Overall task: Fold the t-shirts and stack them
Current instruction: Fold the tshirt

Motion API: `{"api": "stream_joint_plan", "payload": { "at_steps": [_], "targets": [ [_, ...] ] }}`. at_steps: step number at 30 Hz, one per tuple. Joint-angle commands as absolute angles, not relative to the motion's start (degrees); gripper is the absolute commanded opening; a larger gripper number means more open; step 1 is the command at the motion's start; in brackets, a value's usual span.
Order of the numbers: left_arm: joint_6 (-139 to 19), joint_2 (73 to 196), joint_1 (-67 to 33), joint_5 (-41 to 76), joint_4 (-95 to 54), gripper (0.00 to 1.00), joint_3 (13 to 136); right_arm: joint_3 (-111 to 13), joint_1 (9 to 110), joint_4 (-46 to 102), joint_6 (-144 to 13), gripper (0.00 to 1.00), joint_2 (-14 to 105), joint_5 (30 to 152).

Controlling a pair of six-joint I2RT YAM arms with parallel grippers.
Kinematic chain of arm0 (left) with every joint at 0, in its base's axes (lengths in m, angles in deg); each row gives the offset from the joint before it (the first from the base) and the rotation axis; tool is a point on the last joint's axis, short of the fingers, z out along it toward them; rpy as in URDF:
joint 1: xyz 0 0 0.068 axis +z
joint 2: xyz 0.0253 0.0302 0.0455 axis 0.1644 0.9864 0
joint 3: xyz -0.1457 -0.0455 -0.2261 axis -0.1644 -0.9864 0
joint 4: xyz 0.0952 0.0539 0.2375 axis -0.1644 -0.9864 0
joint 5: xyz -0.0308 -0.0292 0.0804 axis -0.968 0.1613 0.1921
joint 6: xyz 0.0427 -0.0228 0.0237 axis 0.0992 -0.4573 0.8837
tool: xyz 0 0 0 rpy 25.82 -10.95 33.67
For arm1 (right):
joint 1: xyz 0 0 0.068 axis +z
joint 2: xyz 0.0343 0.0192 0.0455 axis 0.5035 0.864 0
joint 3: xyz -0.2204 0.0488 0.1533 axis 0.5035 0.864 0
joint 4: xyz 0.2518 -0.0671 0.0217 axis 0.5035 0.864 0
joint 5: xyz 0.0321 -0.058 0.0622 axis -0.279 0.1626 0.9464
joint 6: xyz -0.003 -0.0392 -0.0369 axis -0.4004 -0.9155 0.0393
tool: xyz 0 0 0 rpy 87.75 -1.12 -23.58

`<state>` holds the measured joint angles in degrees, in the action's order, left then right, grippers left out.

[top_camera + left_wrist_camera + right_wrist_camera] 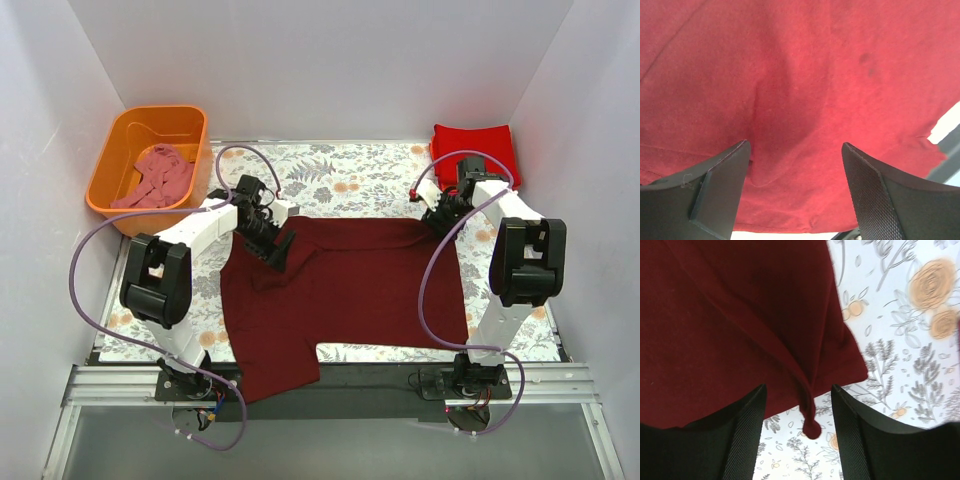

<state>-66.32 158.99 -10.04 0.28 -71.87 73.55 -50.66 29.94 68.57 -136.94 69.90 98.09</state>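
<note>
Maroon shirt [350,290] spread flat mid-table on floral cloth [340,180], near-left corner spilling over front edge, far-left shoulder hidden under left arm. Red shirts [480,145]: folded pile in far-right corner, front partly blocked by right arm. Pink shirt [160,175] crumpled in orange tub [105,170], far left. Left gripper [795,145]: jaws wide over puckered cloth, gripping nothing. Right gripper [797,387]: jaws apart, straddling maroon shirt's twisted corner, not pinching.

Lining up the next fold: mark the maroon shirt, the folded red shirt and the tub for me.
maroon shirt [370,285], top view, middle of its body.
red shirt [476,148], top view, middle of the folded top.
tub [165,109], top view, far rim.
</note>
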Motion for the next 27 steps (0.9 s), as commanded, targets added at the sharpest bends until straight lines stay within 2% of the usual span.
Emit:
{"api": "stream_joint_plan", "payload": {
  "at_steps": [1,6,9,10,12,13,14,16,17,27],
  "targets": [
    [-64.37,158.68,-11.63,4.23,-69.77,0.72,71.84,-49.19,29.79,69.85,-139.2,0.6,69.9,96.2],
    [-63.22,159.82,-12.51,6.26,-69.24,0.66,69.98,-48.48,29.79,69.76,-139.38,0.52,69.9,95.85],
    [-62.78,160.26,-12.6,7.05,-69.5,0.58,69.72,-48.31,29.79,69.67,-139.82,0.46,69.9,95.5],
    [-62.69,160.35,-12.6,7.75,-69.59,0.48,69.72,-48.48,29.79,69.67,-139.91,0.43,69.9,95.24],
    [-62.34,159.91,-12.51,8.28,-70.29,0.37,70.07,-48.57,29.88,69.76,-140.26,0.35,69.98,95.06],
    [-62.16,159.65,-12.51,8.89,-70.64,0.25,70.33,-48.75,29.8,69.76,-140.35,0.31,69.9,94.71],
    [-62.16,159.47,-12.6,9.42,-71.17,0.19,70.59,-48.83,29.88,69.76,-140.52,0.23,69.9,94.71],
    [-62.16,158.42,-12.51,10.65,-71.79,0.08,71.65,-49.45,29.79,69.76,-140.61,0.12,69.98,94.44],
    [-62.08,158.15,-12.51,10.92,-72.31,0.0,72.0,-49.71,29.79,69.76,-140.61,0.02,69.9,94.44],
    [-61.46,156.22,-12.33,7.67,-81.62,0.0,81.66,-53.32,29.79,69.85,-141.57,0.01,68.4,94.97]
  ]
}}
